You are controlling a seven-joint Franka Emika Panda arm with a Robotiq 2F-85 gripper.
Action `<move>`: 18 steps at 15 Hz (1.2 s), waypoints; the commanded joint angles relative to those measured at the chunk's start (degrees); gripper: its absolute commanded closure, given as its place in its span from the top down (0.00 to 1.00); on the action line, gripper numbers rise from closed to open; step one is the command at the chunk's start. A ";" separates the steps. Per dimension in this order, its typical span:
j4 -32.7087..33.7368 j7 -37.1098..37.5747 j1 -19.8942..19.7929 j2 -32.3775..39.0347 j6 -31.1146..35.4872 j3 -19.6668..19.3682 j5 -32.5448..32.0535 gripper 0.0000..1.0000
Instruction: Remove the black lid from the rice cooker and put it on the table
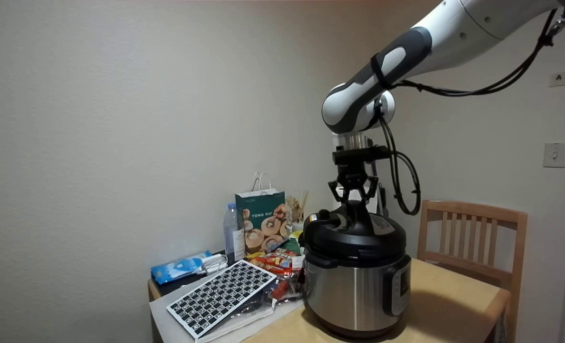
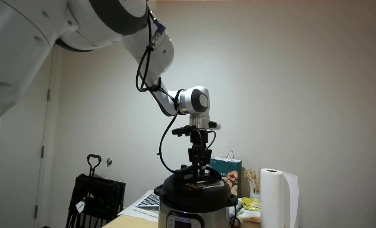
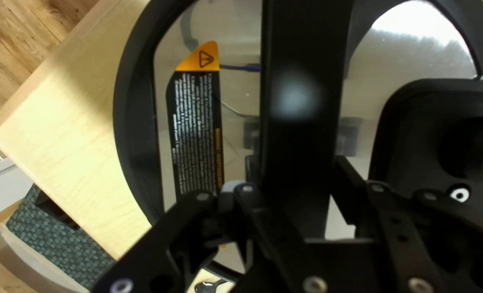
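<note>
The rice cooker (image 1: 346, 295) stands upright on the table (image 1: 446, 297), and the black lid (image 1: 353, 244) sits on top of it, covering its whole top. My arm (image 1: 406, 52) reaches over the cooker, and my gripper (image 3: 298, 171) points straight down above its middle. My fingers (image 3: 349, 187) are closing on the raised handle (image 3: 302, 101) of the lid, one along each side. In the wrist view I look down past them at the lid's shiny top, where a dark warning label (image 3: 196, 130) with an orange tip lies to the left of the handle. In an exterior view, a checkered board (image 1: 223, 297) lies to the left of the cooker, while a green paper bag (image 1: 265, 212) and a clear bottle (image 1: 233, 228) stand upright behind the cooker on that same side. A slatted wooden chair (image 1: 475, 211) stands behind the cooker to the right, near the table's edge. To the right of the cooker, in an exterior view, a white paper roll (image 2: 272, 199) stands upright, apart from it.
</note>
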 commanded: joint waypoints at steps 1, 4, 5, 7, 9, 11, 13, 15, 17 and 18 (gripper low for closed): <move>0.98 -0.51 0.08 0.40 -0.40 -0.01 0.29 0.18; 0.88 -0.42 0.05 0.44 -0.55 -0.13 0.10 0.08; 0.67 -0.77 -0.13 0.28 -0.48 -0.09 0.52 0.07; 0.22 -1.43 -0.80 0.43 -0.27 0.13 2.52 0.01; -0.04 -1.99 -1.44 0.65 -0.09 0.25 4.71 0.00; -1.78 -0.86 -2.00 -0.71 0.95 -0.06 7.10 0.02; -4.38 0.28 -2.31 -2.94 2.58 -0.59 9.39 0.02; -8.01 1.24 -2.34 -5.59 4.59 -1.23 10.42 0.02; -12.22 2.60 -2.15 -8.65 6.66 -2.03 9.64 0.02; -14.31 3.21 -2.11 -10.30 7.52 -2.22 9.20 0.02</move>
